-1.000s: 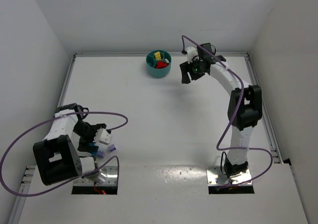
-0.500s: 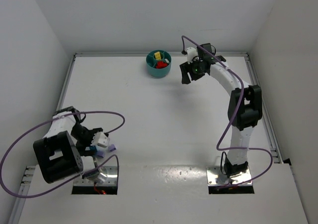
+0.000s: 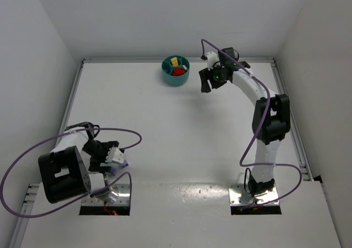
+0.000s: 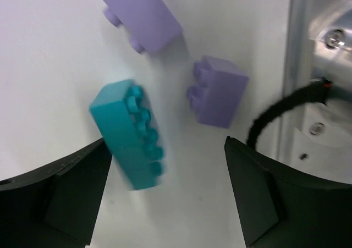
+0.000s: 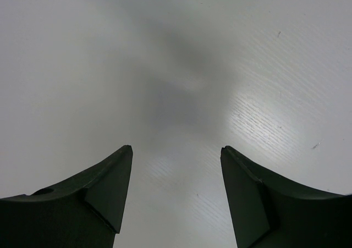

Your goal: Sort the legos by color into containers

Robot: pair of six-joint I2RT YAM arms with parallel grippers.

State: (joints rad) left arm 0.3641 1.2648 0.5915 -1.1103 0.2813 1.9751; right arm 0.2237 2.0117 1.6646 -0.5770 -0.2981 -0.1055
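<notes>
Over the last sec the left arm has lowered its wrist toward the table. The left gripper (image 4: 166, 143) now hangs right over three loose legos at the near-left corner of the table (image 3: 165, 127). Right arm: no change, parked just right of the bowl (image 3: 175, 81).

Left wrist view: fingers spread wide, nothing pinched. A teal brick (image 4: 132, 135) lies on its side just inside the frame-left finger (image 4: 60, 193). I can't tell touching vs. barely apart (its edges are smeared, so cam or brick is moving). One purple brick (image 4: 217, 91) sits btw the fingers but further out, toward the other finger's side. A second purple brick (image 4: 144, 14) lies beyond both, at the frame top. All three are apart from each other.

The right gripper (image 5: 176, 149) has its fingers spread too, w/ bare table btw them and nothing held.

The bowl stands well apart at the back of the table, w/ yellow pieces (image 3: 174, 61) and red pieces (image 3: 179, 71) already inside. No teal or purple shows in it from this angle.

My read: the left arm is lining up a pick, prob. the teal brick. The jaws aren't centred on it yet, so closing now would likely shove it rather than pinch it. After that comes a long carry to the bowl.
</notes>
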